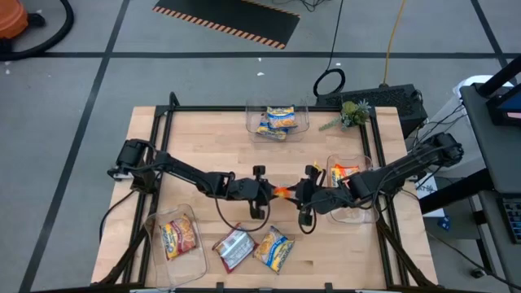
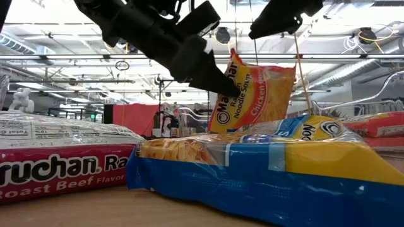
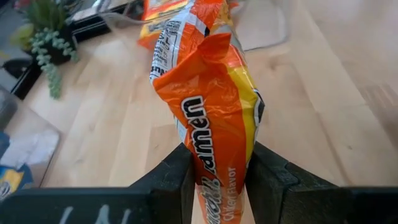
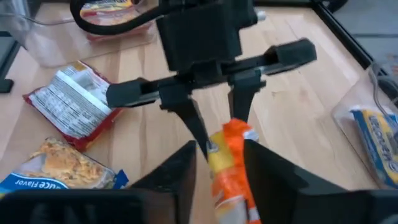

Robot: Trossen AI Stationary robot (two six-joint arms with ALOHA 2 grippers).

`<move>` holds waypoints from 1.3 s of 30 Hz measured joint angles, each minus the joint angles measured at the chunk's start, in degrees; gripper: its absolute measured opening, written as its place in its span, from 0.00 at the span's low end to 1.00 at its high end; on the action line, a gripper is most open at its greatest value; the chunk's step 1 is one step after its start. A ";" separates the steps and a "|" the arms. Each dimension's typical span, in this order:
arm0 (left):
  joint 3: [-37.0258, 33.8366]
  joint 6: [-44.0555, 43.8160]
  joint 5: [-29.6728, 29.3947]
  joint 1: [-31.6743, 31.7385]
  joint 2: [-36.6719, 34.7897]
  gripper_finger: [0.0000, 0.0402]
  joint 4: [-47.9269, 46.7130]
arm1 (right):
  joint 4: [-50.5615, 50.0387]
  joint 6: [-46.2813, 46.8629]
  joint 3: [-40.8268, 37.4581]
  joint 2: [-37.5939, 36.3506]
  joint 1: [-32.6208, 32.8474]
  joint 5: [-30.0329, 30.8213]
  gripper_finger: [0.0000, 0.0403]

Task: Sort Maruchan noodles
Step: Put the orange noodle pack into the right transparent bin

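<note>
While mid-table | orange packet pinched in left hand | right hand alongside

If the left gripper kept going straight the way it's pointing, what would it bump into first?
Probably the right gripper, facing it right across the orange noodle packet that the left gripper pinches between them.

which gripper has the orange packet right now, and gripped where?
Left gripper pinches the orange packet by one end. Right gripper sits at the other end; can't tell if it grips.
</note>
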 joint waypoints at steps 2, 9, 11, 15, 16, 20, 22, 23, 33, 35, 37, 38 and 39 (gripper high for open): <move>0.00 -1.03 -0.13 0.30 0.00 0.27 -0.23 | -0.90 0.47 0.06 0.00 0.00 0.47 0.39; 0.00 -2.54 0.23 0.40 0.00 0.26 -0.61 | -4.34 2.68 0.06 0.57 0.00 4.29 0.61; 0.00 -2.54 0.33 0.26 0.00 0.26 -0.61 | -4.36 2.82 0.06 1.37 0.00 5.00 0.66; 0.00 -2.52 0.35 0.25 0.00 0.26 -0.52 | -4.29 3.22 0.06 3.75 -1.20 4.72 0.74; 0.00 -2.54 0.37 0.25 0.00 0.26 -0.52 | -4.33 3.26 0.06 4.37 -1.73 3.95 0.75; 0.00 -2.44 0.37 0.02 0.00 0.27 -0.54 | -4.24 3.31 0.06 6.63 -3.62 -0.24 0.78; 0.00 -2.05 0.37 -0.18 0.00 0.27 -0.52 | -4.21 3.33 0.06 7.54 -4.50 -1.23 0.78; 0.00 -1.89 0.37 -0.29 0.00 0.27 -0.53 | -4.29 3.29 0.06 7.94 -4.96 -1.71 0.78; 0.00 -1.97 0.42 -0.43 0.00 0.27 -0.72 | -4.72 1.65 0.08 10.66 -7.91 -8.77 0.69; 0.00 -2.00 0.41 -0.38 0.00 0.27 -0.94 | -4.71 0.92 0.08 10.64 -7.92 -8.75 0.65; 0.00 -2.03 0.40 -0.43 -0.01 0.27 -1.20 | -4.82 0.32 0.08 10.46 -7.87 -8.96 0.60; 0.00 -2.04 0.40 -0.43 -0.01 0.27 -1.20 | -4.88 0.24 0.08 10.39 -7.85 -9.16 0.57; 0.00 -2.06 0.37 -0.40 -0.02 0.27 -1.18 | -5.06 0.24 0.08 10.33 -7.85 -9.63 0.53</move>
